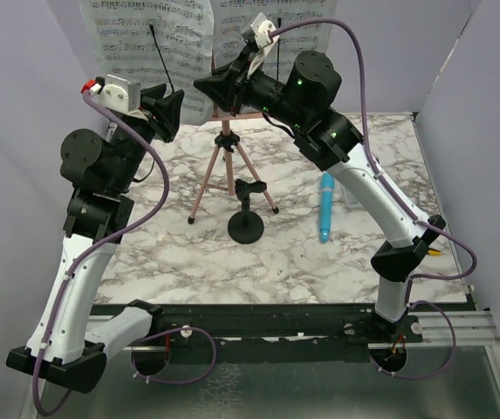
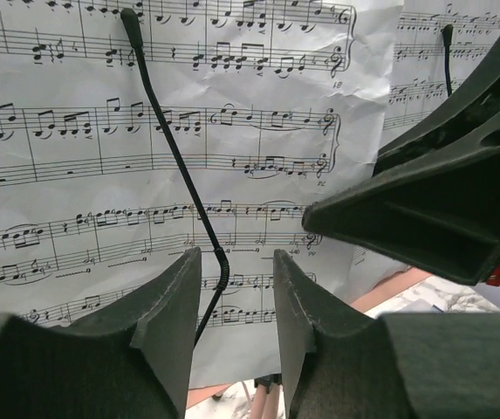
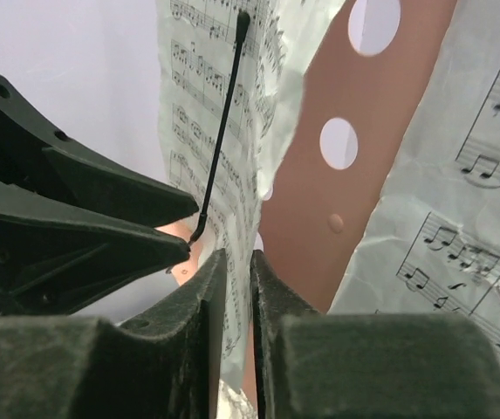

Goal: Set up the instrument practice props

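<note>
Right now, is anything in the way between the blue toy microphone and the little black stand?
One tripod foot of the pink music stand lands in the gap, close beside the black mic stand; otherwise only bare table separates it from the blue microphone.

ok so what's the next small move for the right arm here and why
Probably ease the right gripper straight back off the sheet-music page. Its jaws stand slightly apart. That page and the second page both sit on the pink music stand, and the blue microphone lies on the table beside the empty mic stand.
</note>
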`<state>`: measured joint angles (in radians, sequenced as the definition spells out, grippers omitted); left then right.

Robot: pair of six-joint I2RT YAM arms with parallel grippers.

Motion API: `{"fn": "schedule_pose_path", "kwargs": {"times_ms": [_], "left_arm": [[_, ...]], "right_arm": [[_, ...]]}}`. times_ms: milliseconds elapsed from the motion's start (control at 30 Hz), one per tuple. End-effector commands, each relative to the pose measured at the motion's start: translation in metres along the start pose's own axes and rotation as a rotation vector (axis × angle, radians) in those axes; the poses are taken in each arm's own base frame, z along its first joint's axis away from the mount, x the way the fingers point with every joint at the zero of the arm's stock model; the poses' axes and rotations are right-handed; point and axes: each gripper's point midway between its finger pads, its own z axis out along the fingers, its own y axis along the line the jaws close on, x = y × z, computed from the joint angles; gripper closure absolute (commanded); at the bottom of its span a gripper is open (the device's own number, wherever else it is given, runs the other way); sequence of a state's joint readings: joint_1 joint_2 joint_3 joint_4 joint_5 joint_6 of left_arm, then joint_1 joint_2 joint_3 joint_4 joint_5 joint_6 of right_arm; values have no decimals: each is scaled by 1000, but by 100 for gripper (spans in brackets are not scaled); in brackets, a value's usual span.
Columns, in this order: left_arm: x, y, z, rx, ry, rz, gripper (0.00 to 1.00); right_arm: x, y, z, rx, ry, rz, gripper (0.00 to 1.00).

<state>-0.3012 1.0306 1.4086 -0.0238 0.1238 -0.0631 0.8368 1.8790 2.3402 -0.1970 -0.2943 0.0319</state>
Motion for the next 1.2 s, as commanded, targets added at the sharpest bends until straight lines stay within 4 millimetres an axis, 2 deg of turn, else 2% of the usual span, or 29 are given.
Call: {"fn": "schedule_pose_path", "kwargs": {"times_ms": [0,233,367,567,800,1000,1167], "left_arm": [[-10,0,-9,-12,-35,0,59],[-11,3,-24,-37,-45,-2,48],[-12,7,-36,-70,-57,0,42],[-10,11,-60,-105,-74,-12,27],[6,6,-92,-112,-44,-71,16],[42,13,-133,-183,42,-102,5],[88,19,-172,-255,137,-155,2]], "right_arm": [[-9,9,-5,-28,-24,3,76],[-15,14,-16,-30,-35,11,63],[-20,22,-29,-55,-58,24,51],[-31,30,-51,-56,-69,36,35],[-24,45,-84,-79,-49,82,20],[10,62,-118,-115,25,142,13],[68,60,-145,-36,147,230,8]]}}
